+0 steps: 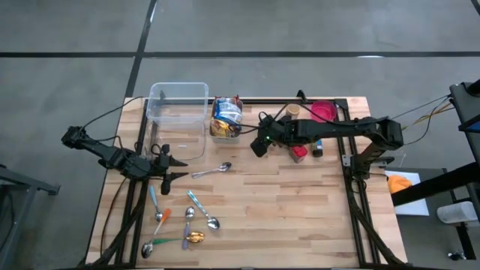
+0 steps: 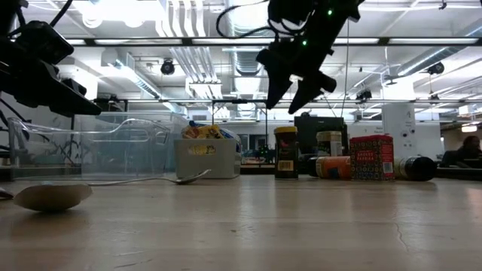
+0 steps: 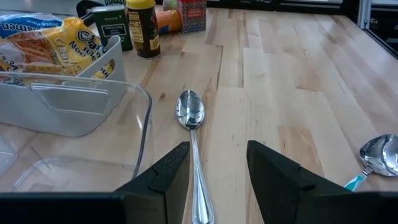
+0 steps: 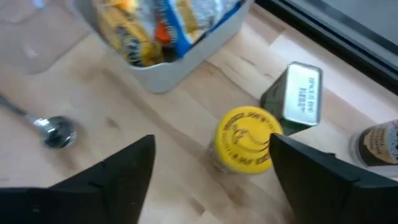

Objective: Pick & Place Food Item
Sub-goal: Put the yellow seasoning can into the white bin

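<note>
The right end effector (image 4: pixel 211 168) hovers open and empty above the yellow-lidded jar (image 4: pixel 244 140), which stands upright just beside the tray of food packets (image 1: pixel 225 118), straight below its spread fingers. The left end effector (image 3: pixel 217 180), half open and empty over a spoon (image 3: pixel 193 134), is well apart from that tray, so the right arm is nearer.

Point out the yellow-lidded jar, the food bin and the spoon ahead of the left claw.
Jar (image 4: pixel 245 139): right wrist view, on its yellow lid.
Bin (image 3: pixel 60 111): left wrist view, on its grey front wall.
Spoon (image 3: pixel 190 111): left wrist view, on its bowl.
</note>
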Controlling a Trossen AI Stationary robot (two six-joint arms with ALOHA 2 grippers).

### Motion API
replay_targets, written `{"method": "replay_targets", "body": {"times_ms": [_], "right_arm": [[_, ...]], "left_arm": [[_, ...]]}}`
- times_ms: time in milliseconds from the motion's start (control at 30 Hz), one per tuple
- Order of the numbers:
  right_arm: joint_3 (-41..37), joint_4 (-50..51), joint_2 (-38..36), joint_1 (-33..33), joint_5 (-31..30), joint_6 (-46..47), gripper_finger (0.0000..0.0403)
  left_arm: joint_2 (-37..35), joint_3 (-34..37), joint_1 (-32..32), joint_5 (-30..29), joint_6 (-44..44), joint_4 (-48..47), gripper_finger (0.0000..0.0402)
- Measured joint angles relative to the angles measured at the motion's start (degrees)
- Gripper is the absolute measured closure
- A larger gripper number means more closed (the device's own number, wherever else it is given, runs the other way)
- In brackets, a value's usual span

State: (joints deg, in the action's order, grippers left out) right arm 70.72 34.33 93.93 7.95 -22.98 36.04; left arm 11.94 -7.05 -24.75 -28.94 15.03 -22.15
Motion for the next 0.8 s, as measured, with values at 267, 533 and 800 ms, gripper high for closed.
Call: {"method": "replay_targets", "body": {"times_ms": [267,533,800], "right_arm": [[-0.20,-3.15,1.66,2.40,-0.03,0.25,0.0035],[-0.37,-3.13,4.72,2.58,-4.01,0.47,0.0035],[-0.75,-3.01,5.59,2.82,-5.71,3.76,0.0034]], "left_arm": [[0.22,0.00,0.00,0.00,0.00,0.01,0.0238],[0.26,0.00,-0.02,-0.01,0.00,0.02,0.0238],[0.28,0.00,0.00,0.01,0.00,0.00,0.0238]]}}
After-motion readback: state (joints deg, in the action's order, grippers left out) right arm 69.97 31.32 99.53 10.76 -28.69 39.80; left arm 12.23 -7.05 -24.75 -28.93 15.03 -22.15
